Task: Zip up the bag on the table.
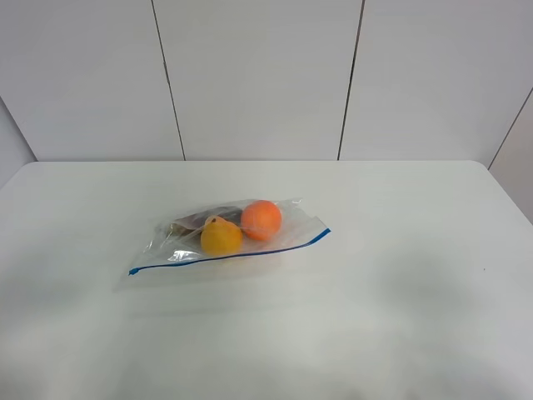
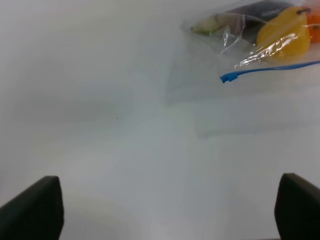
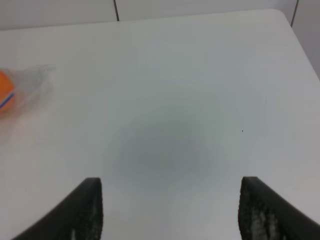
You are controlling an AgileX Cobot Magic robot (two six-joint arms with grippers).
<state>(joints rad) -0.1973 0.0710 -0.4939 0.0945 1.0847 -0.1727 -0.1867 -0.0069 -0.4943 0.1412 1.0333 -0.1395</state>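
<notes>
The clear bag (image 1: 283,229) lies flat a little left of the middle of the white table (image 1: 400,275). Its blue zipper strip (image 1: 229,254) runs along the near edge. An orange fruit (image 1: 261,219), a yellow fruit (image 1: 221,237) and a dark item (image 1: 208,217) show through it. Neither arm shows in the exterior high view. In the left wrist view the left gripper (image 2: 167,210) is open and empty, apart from the bag (image 2: 235,45) and its zipper end (image 2: 227,77). The right gripper (image 3: 170,210) is open and empty over bare table, away from the bag's corner (image 3: 30,82).
Grey wall panels (image 1: 258,75) stand behind the table's far edge. The table's rounded far right corner (image 1: 481,167) shows. White tabletop surrounds the bag on all sides.
</notes>
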